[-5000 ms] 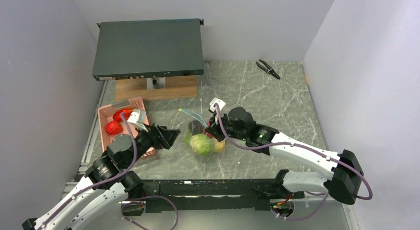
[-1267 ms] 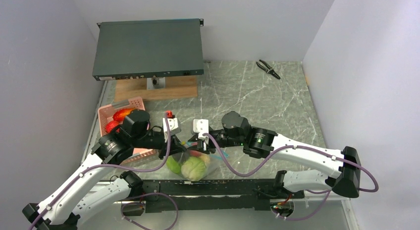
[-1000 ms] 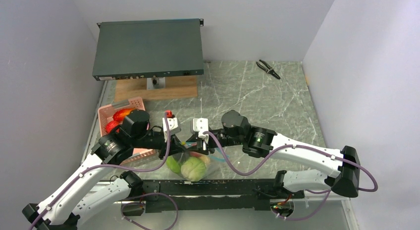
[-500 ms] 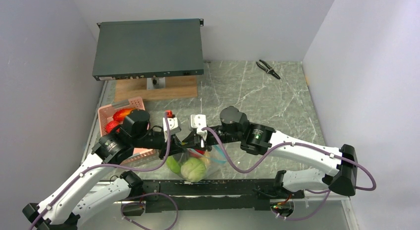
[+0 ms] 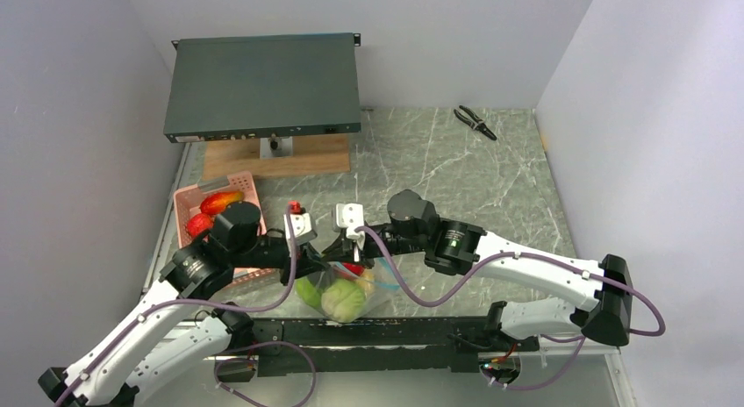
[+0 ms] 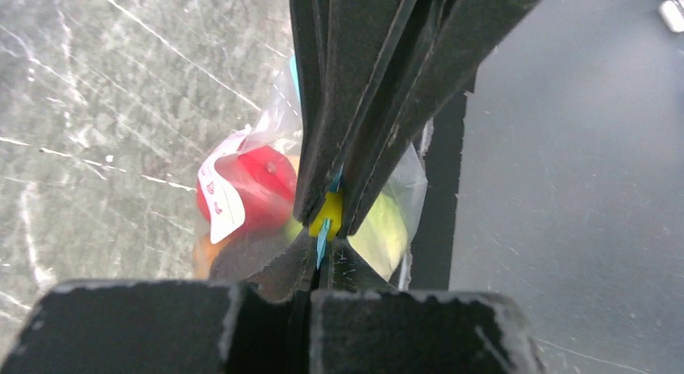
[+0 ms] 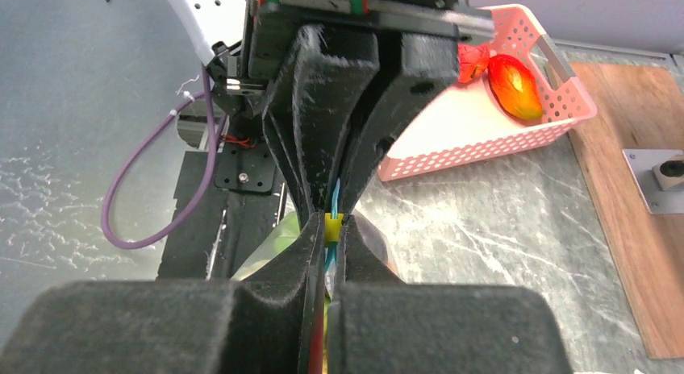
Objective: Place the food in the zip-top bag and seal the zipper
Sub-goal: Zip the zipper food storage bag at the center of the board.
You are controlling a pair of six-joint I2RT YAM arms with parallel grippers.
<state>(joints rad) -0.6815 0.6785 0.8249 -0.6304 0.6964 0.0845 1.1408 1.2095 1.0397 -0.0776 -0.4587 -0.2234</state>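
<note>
Centrally, near the front edge of the marbled worktop, the L claw and R claw meet tip to tip, both pinched tight on the teal zipper of the zip-top bag. The clear bag bulges below them w/ food inside: red, green and yellow pcs. A red-orange fruit lies in the pink basket further left, well apart from the bag.

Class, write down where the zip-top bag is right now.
In the top view, the zip-top bag is just left of centre at the table's near edge, its zipper pinched by the left gripper and right gripper.
</note>
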